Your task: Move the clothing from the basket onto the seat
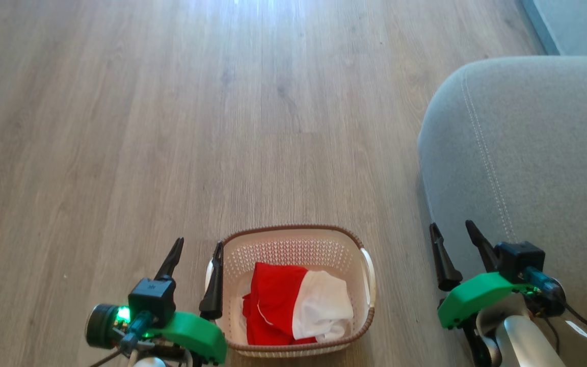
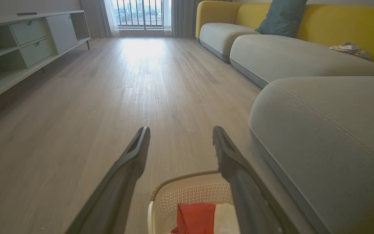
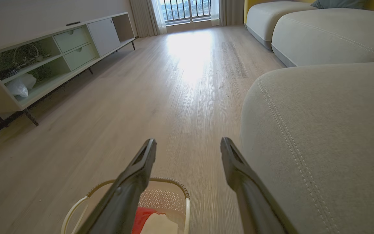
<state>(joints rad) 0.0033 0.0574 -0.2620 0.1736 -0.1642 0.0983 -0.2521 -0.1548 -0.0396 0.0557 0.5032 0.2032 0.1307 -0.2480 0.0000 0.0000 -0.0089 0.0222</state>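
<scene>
Wood floor (image 1: 171,127) sunlit at far end. Basket (image 1: 293,230) sits on it, near seat (image 1: 528,153), strip of floor between. Clothing (image 1: 293,306) heaped inside basket, red next to white, nothing over rim. Can't tell two garments apart from here.

Left gripper (image 1: 198,242) hangs by basket's left side, fingers spread wide, nothing held. Right gripper (image 1: 451,225) hovers at seat's near edge, fingers apart too, empty.

No garment on near part of seat. Looks like task not begun: reach in, pinch, lift, carry across and drop all left to do.
</scene>
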